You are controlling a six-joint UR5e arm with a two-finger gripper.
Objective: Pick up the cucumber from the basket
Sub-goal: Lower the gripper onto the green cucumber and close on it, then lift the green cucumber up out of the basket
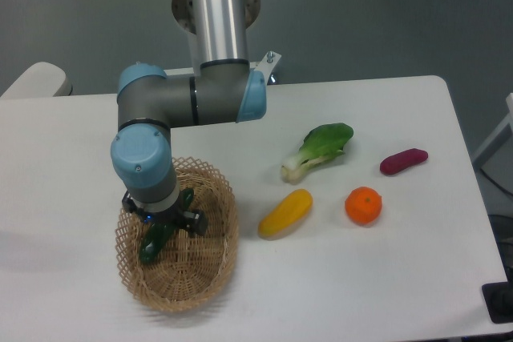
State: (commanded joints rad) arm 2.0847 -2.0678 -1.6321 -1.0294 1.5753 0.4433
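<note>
In the lower left of the frame, the oval wicker basket (210, 274) sits on the white bench (72, 150). The arm comes down from the top of the frame, bends at a blue-capped elbow, and points its wrist straight down into the basket. The pincer (163, 226) is low inside the basket, in its left half, right over the cucumber (152, 243). The dark green cucumber lies inside the basket, slanting from the pincer down toward the lower left, with its lower end showing beyond the black fingers. The wrist hides the fingers from above, so I cannot tell whether they are apart or clamped on the cucumber, nor whether the cucumber rests on the weave or is raised off it.

To the right of the basket, well apart from it, lie a yellow vegetable (285, 213), a bok choy (318, 150) above it, an orange (363, 205), and a purple vegetable (403, 161) toward the right edge.
</note>
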